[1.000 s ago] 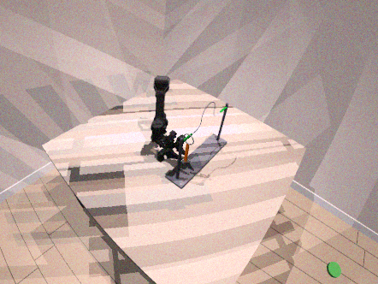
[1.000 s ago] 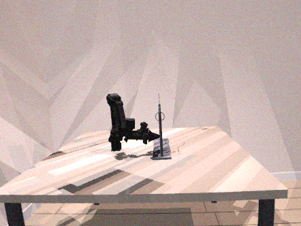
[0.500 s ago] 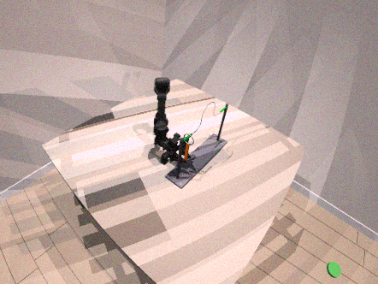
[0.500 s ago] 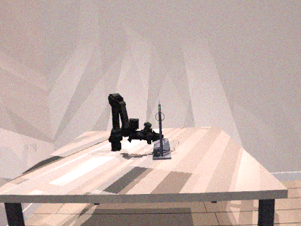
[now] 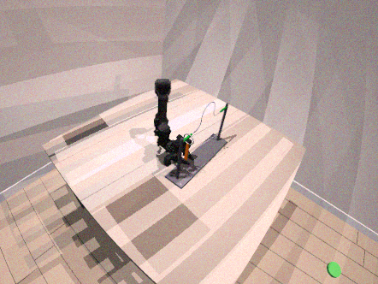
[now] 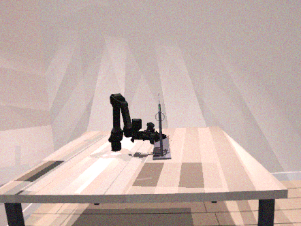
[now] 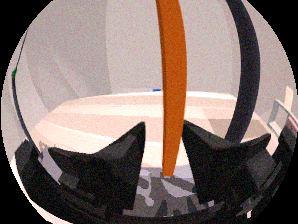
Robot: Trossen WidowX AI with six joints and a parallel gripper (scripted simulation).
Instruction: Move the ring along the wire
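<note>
We see the orange handle [image 5: 186, 151] [image 7: 173, 85] hanging upright, long and slim, under its thin ring [image 5: 187, 144] [image 6: 159, 116], by the green part [image 5: 187, 138] at the near post [image 5: 179, 158] [image 6: 161, 133] [image 7: 251, 60]. Our gripper [image 5: 188, 157] [image 7: 162, 124] has its fingers partly spread, on either side of the handle, and pinches nothing that we can see. This post stands close beside the fingers. The curved grey wire [image 5: 202, 120] goes to the far post [image 5: 221, 124].

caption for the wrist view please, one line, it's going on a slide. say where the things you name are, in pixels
Open gripper jaws flank the ring's upright orange handle [image 7: 174, 85], with a dark post [image 7: 250, 65] to its right in the picture.
</note>
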